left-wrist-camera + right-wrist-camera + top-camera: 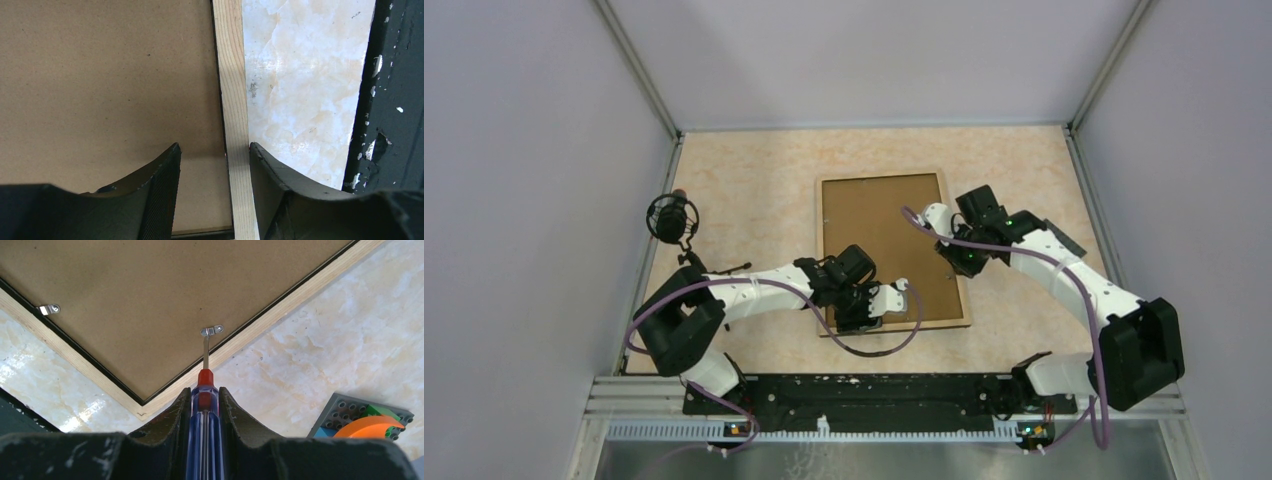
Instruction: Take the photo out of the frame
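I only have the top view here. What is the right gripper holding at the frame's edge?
Observer: A screwdriver, clamped in the right gripper.
Operator: Where's its tip?
Observer: At a small metal clip on the back of the frame, close to the wooden rim.
Operator: And the left gripper?
Observer: The left gripper is open, astride the frame's rim: one finger over the backing board, the other over the table.
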Controlling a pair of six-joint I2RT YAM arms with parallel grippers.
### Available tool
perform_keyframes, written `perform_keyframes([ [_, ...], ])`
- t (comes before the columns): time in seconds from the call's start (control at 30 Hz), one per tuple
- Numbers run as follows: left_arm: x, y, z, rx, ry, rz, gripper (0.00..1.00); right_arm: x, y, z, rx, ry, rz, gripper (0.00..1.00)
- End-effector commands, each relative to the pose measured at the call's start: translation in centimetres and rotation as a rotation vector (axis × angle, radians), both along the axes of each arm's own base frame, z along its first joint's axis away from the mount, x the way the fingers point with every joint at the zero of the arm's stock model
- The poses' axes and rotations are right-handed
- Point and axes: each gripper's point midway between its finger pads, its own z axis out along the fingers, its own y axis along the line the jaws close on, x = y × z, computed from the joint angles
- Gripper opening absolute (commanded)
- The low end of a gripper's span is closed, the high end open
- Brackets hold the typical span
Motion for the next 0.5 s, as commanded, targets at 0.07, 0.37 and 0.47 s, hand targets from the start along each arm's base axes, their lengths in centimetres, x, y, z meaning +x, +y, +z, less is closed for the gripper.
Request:
perform_keyframes([
  [0.07,0.3,-0.6,-0.7,-0.002,-0.003,-0.003,0.56,1.8,1.5,0.5,0.054,-0.060,-0.026,0.00],
  [0.37,0.1,-0.4,-1.0,0.005,0.001,-0.008,0.56,2.8,2.5,1.1,0.112,-0.095,-0.056,0.00],
  [0.47,0.1,-0.4,-1.1,0.008,0.004,-0.008,0.57,3.3,2.7,1.9,0.123,-0.111,-0.063,0.00],
])
